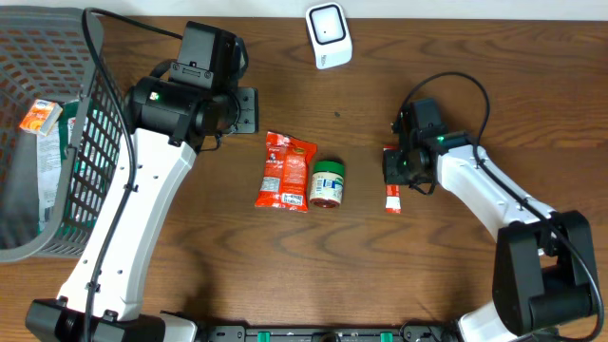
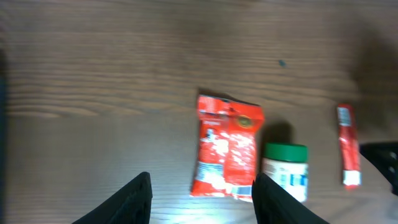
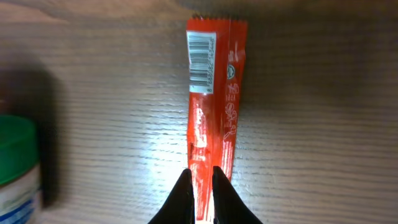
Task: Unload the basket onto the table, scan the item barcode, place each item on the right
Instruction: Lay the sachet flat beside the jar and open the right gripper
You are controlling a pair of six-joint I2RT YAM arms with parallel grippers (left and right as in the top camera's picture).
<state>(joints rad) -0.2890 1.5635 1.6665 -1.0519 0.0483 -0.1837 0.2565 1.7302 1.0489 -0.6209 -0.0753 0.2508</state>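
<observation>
A thin red stick packet (image 3: 211, 93) lies flat on the wooden table, its barcode (image 3: 201, 59) facing up at the far end. My right gripper (image 3: 202, 193) is down at its near end, the jaws nearly shut above the packet. Seen from overhead, the right gripper (image 1: 397, 171) sits over the top of the packet (image 1: 392, 197). The white scanner (image 1: 328, 35) stands at the back edge. My left gripper (image 2: 202, 199) hovers open and empty above the table, left of a red snack pouch (image 2: 227, 146).
A green-lidded jar (image 1: 328, 183) lies beside the red pouch (image 1: 286, 171) mid-table. A grey mesh basket (image 1: 90, 142) holding a few packets stands at the far left, close to the left arm.
</observation>
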